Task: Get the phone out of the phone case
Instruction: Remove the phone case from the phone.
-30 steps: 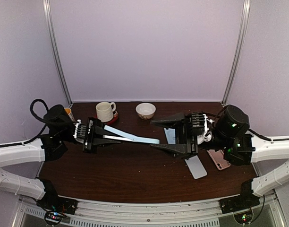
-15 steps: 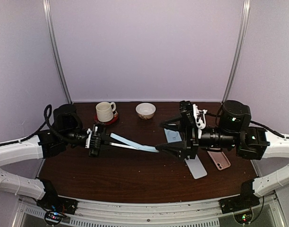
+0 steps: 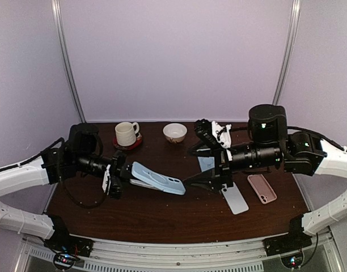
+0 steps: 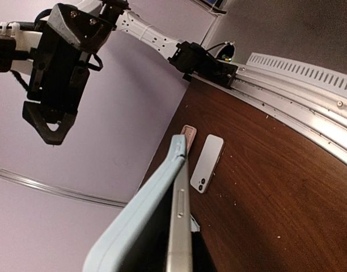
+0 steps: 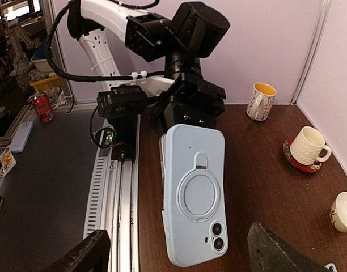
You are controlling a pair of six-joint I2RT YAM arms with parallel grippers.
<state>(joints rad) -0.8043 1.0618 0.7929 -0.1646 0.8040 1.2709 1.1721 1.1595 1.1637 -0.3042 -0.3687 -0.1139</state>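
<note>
Above the dark brown wooden table (image 3: 162, 218), the left gripper (image 3: 121, 180) clamps the silver-edged phone (image 4: 179, 226), partly free of its pale blue plastic case (image 3: 159, 178); the right gripper (image 3: 195, 156), jaws wide apart, likely must seize the case next.

Top camera looks down from behind; left wrist sights close along the pale-blue plastic phone case (image 4: 138, 218) beyond the left pincer (image 3: 115, 180); right wrist faces its back.

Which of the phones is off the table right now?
The blue-cased phone, held in mid-air by the left gripper. The white phone and the pink phone case both lie flat on the table.
</note>
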